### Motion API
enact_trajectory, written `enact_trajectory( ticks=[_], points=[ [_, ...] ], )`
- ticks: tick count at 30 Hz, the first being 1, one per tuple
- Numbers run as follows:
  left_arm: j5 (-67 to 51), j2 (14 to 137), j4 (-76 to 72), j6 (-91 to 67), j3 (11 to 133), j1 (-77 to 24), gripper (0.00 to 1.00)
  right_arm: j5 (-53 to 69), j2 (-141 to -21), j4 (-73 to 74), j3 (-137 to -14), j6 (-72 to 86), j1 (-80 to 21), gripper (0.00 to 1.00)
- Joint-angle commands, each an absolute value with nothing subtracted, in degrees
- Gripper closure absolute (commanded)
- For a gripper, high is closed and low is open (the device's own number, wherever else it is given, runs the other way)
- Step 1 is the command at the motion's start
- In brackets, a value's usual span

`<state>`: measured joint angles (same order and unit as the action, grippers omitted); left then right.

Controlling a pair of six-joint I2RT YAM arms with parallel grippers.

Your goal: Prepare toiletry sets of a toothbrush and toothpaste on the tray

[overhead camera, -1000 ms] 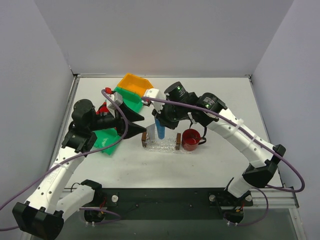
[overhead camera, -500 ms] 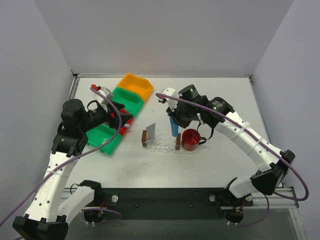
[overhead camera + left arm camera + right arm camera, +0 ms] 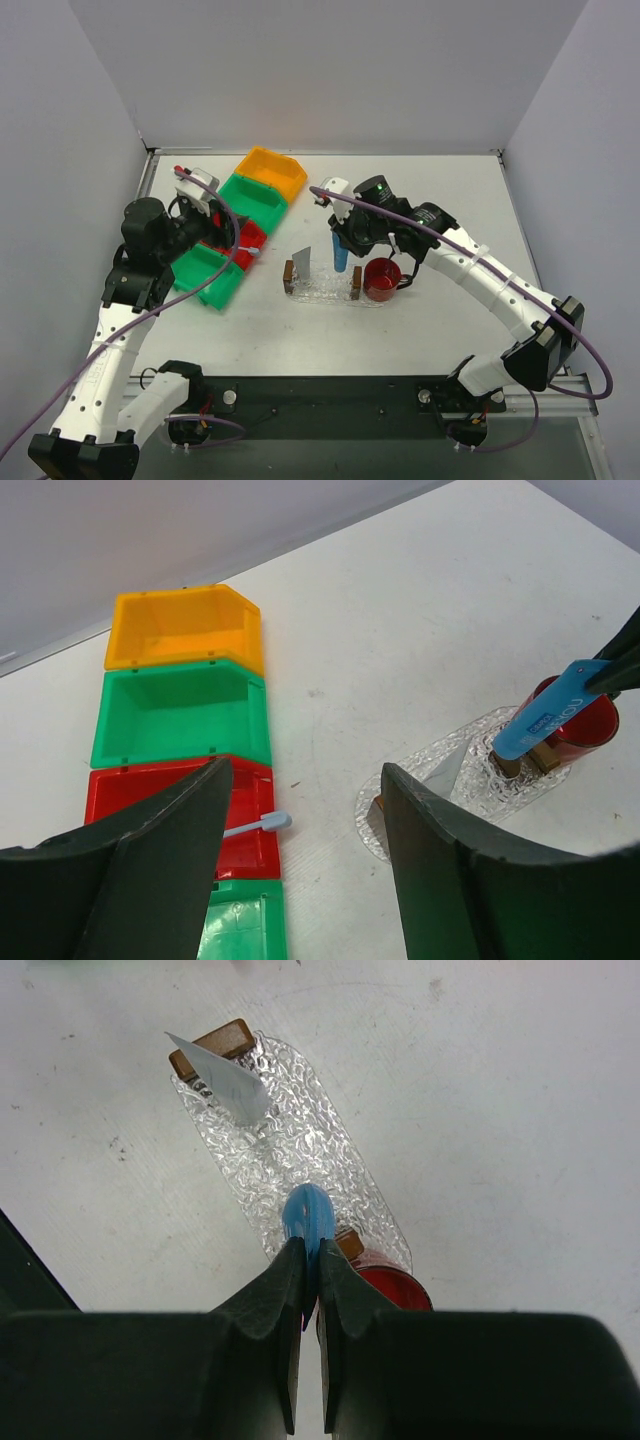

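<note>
**Blue tube held over tray; placement pending**

The right pincer (image 3: 310, 1260) is clamped on the blue toothpaste (image 3: 307, 1215), a soft flat-ended tube. It is held tilted above the tray (image 3: 300, 1140), near the end beside the red cup (image 3: 390, 1285).

Recommendation: lower it flat onto the bare pebbled glass before releasing. The surface looks slick, so the tube could slide.

The silver-grey toothpaste (image 3: 222, 1078) rests at the tray's other end. The left pincer (image 3: 305, 770) stands apart and empty over the bins. The slim toothbrush (image 3: 255, 826) lies across the red bin (image 3: 252, 855), its head overhanging the rim.
</note>
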<state>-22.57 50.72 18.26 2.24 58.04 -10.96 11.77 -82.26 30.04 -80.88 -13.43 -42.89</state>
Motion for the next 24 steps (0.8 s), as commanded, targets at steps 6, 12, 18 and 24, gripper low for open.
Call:
enact_trajectory(
  ticks=[6,12,18,24],
  points=[
    [-19.51,51.50,17.84,3.34,58.45,-10.20,0.29,16.43,-81.82,24.43,-80.95,-10.99,-42.45,1.00],
    [-19.34,51.50,17.67,3.34,58.27,-10.11,0.29,18.54,-83.05,23.91,-81.21,-10.99,-42.54,1.00],
    [-19.16,51.42,17.40,3.52,58.09,-10.02,0.29,19.95,-84.72,23.55,-81.21,-10.72,-42.54,1.00],
    [-19.34,51.50,17.23,3.52,57.92,-10.11,0.29,20.21,-85.87,22.59,-81.04,-10.55,-42.54,1.00]
  ],
)
